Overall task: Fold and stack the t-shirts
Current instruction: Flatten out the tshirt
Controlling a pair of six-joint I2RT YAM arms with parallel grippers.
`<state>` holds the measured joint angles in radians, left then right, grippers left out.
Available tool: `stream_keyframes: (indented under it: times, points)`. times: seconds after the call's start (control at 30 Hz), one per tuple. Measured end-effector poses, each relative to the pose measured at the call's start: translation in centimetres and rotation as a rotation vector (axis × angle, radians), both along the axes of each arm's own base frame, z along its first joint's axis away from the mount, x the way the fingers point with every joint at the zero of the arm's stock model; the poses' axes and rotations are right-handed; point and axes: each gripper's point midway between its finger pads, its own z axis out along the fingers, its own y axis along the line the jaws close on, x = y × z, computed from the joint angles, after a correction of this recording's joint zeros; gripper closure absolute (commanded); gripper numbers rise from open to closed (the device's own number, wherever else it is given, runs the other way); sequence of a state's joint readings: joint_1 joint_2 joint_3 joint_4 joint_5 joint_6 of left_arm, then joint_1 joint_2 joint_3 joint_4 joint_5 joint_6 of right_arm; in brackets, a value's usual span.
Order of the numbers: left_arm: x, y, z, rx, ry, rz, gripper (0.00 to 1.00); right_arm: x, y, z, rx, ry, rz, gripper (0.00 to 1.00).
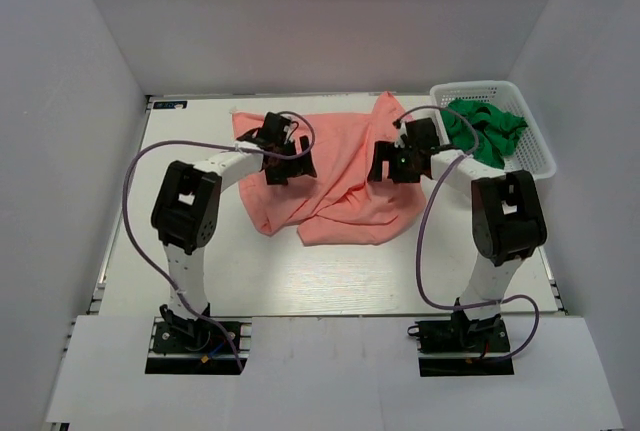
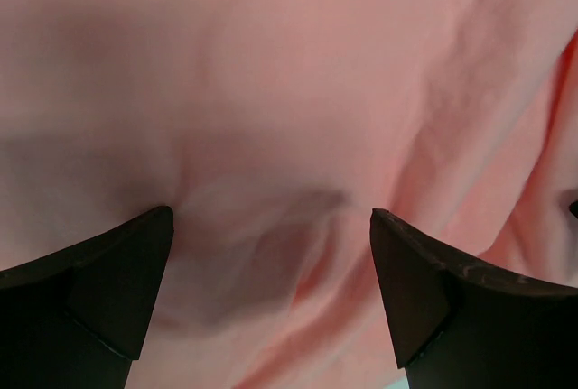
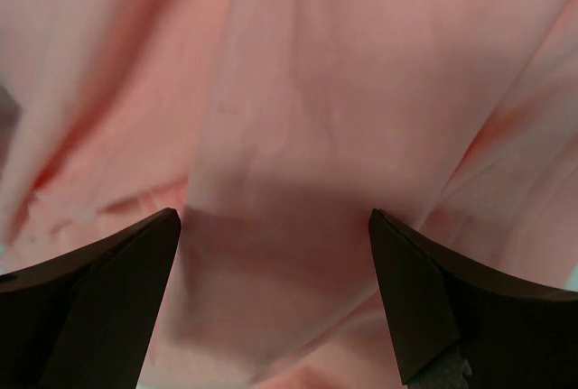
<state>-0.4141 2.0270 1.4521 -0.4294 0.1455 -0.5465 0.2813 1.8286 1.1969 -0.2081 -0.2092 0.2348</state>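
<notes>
left gripper point(image 2: 271, 226) spread, right gripper point(image 3: 274, 222) spread | pink shirt point(image 1: 345, 191) beneath both | green garment point(image 1: 487, 129) in basket point(image 1: 480, 85) beside right gripper

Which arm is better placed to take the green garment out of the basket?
Probably the right. The right gripper, open, is near the basket holding the green garment; the left gripper is across the pink shirt, farther away.

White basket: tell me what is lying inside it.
A crumpled bright green garment lies in the white basket. Anything beneath that cloth, including the basket floor, is covered and cannot be seen.
</notes>
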Motion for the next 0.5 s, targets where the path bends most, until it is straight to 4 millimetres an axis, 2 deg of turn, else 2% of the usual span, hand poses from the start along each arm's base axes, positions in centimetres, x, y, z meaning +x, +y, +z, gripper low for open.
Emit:
stream_keyframes:
  times: [0.13, 0.23, 0.33, 0.4, 0.5]
  points:
    - [-3.8, 1.6, -1.1, 0.013, 0.052, 0.023, 0.00, -4.2, 0.1, -2.5, 0.022, 0.085, 0.012, 0.09]
    - [-5.7, 2.5, -1.1, 0.010, 0.062, 0.039, 0.00, -7.2, 0.4, -1.8, 0.045, 0.088, 0.027, 0.09]
    - [-8.5, 3.3, -1.3, 0.016, 0.091, 0.045, 0.00, -11.3, 0.5, -2.2, 0.050, 0.133, 0.061, 0.09]
    - [-11.1, 4.0, -1.3, 0.027, 0.124, 0.048, 0.00, -14.3, 0.6, -2.5, 0.054, 0.160, 0.090, 0.09]
    - [-16.0, 5.5, -1.3, 0.051, 0.211, 0.046, 0.00, -18.2, 0.4, -2.1, 0.050, 0.202, 0.131, 0.09]
